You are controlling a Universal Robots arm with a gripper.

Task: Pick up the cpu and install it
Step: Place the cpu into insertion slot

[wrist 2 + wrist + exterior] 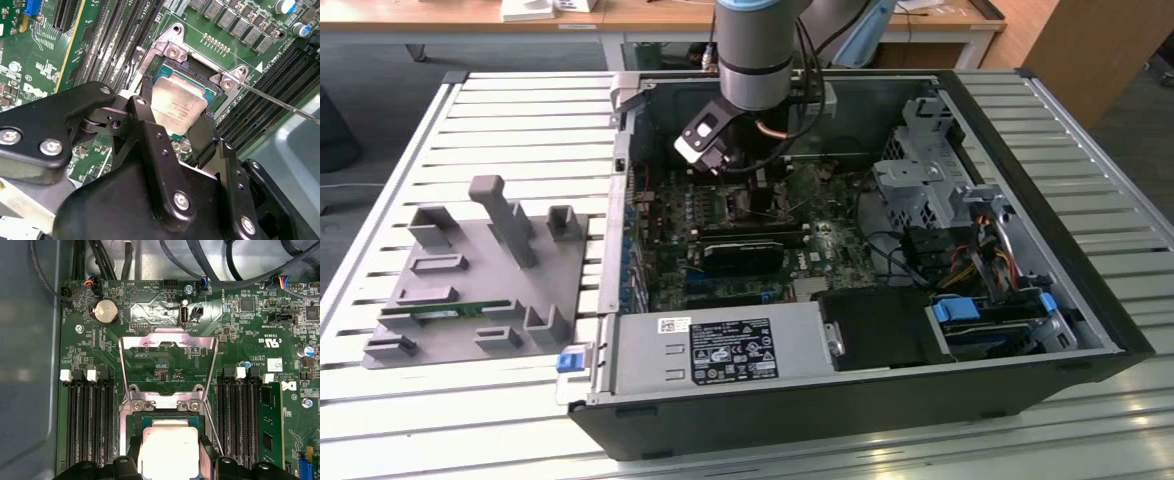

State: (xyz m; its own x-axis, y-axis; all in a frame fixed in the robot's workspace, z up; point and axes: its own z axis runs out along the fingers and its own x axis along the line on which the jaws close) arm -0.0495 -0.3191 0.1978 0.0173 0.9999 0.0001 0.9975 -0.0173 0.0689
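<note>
Over the open metal-framed socket (pixel 172 50), the black gripper (pixel 176 125) pinches the flat silver square cpu (pixel 179 102) between its jaws by opposite edges, probably light, stiff, slick, fragile

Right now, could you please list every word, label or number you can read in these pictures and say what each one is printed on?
Label on the silver power box: print too small to read.
Chip lid: faint engraving, too blurred to read.
Green board: white lettering, too small to quote reliably.
White sticker on the board: unreadable.
</note>
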